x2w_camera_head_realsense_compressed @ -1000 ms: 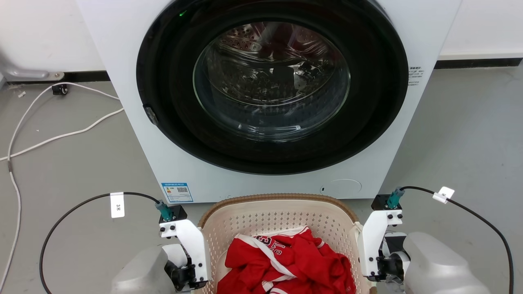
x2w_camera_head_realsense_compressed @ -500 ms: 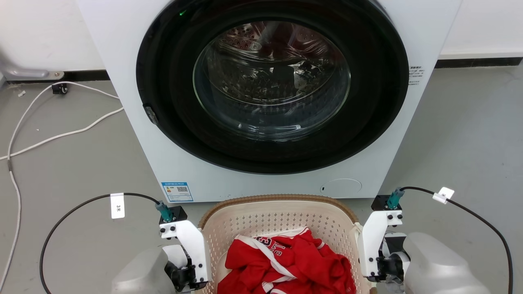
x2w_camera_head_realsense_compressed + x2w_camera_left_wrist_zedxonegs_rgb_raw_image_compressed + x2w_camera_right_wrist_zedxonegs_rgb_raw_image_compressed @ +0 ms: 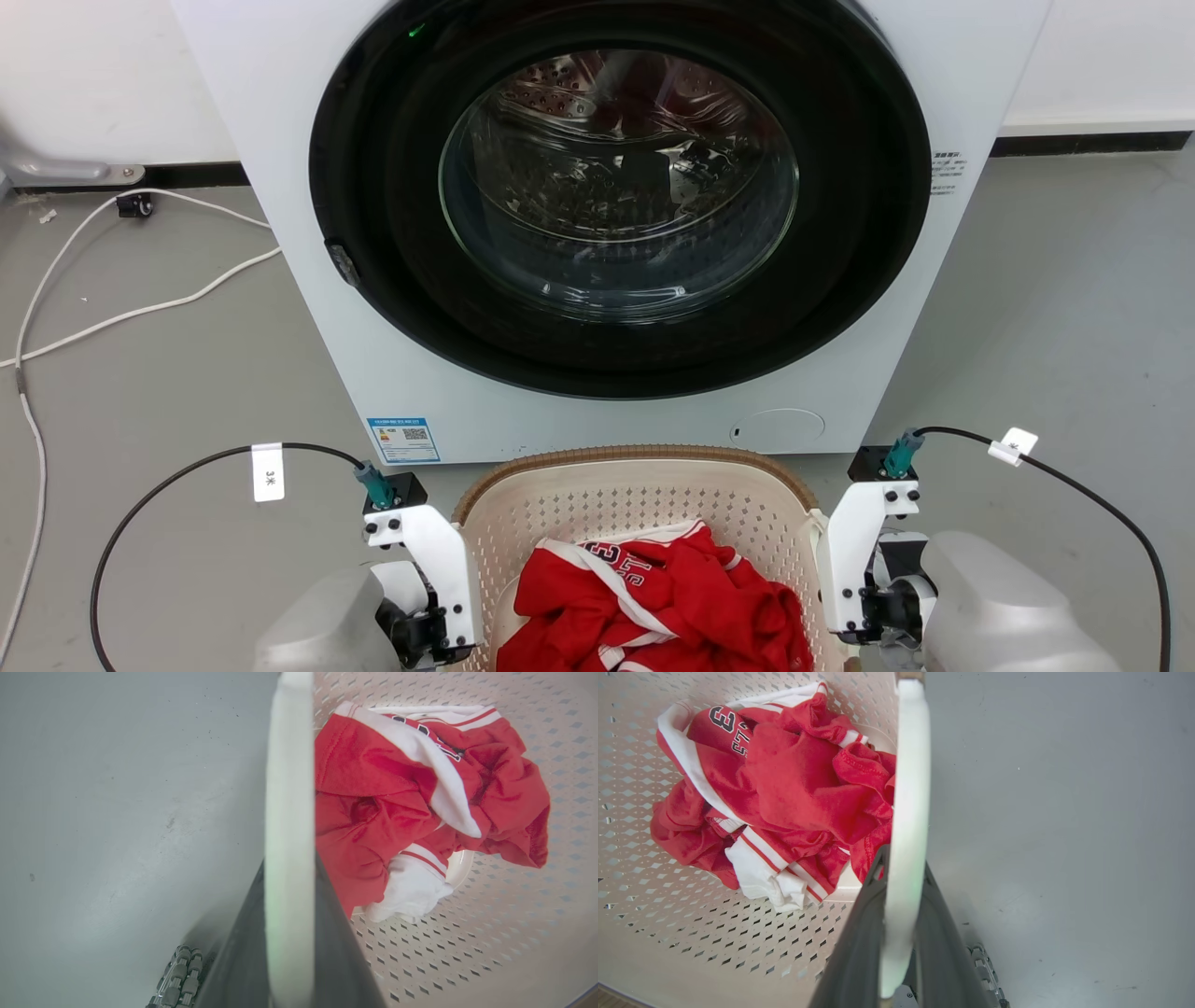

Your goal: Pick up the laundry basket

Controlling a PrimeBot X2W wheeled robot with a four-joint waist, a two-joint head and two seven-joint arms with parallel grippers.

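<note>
Two grippers grip one basket. Our left gripper [image 3: 289, 868] has its dark fingers [image 3: 243, 952] pressed against either side of a white side handle [image 3: 288, 765]. Our right gripper [image 3: 903, 858] is clamped the same way on the opposite handle [image 3: 911, 765].

Between our arms sits the laundry basket [image 3: 635, 490], cream and perforated with a brown woven-look rim. It is low in the head view, just in front of the washing machine [image 3: 280, 140]. We cannot tell whether it has left the grey floor [image 3: 140, 392].

Compared with half a second ago, hardly anything has changed. The white wrist brackets flank the basket where they did, and the whole head view has shifted very slightly, which is the camera moving.

Inside the basket lies one crumpled red garment [image 3: 653, 597] with white trim and dark lettering. Its numeral 3 [image 3: 721, 718] shows in the right wrist view.

One washing machine stands behind, its round glass door [image 3: 616, 177] shut. Two black cables, one at the left [image 3: 168, 476] and one at the right [image 3: 1102, 499], each carry a white tag. A white cable [image 3: 140, 308] trails across the floor at the left.
</note>
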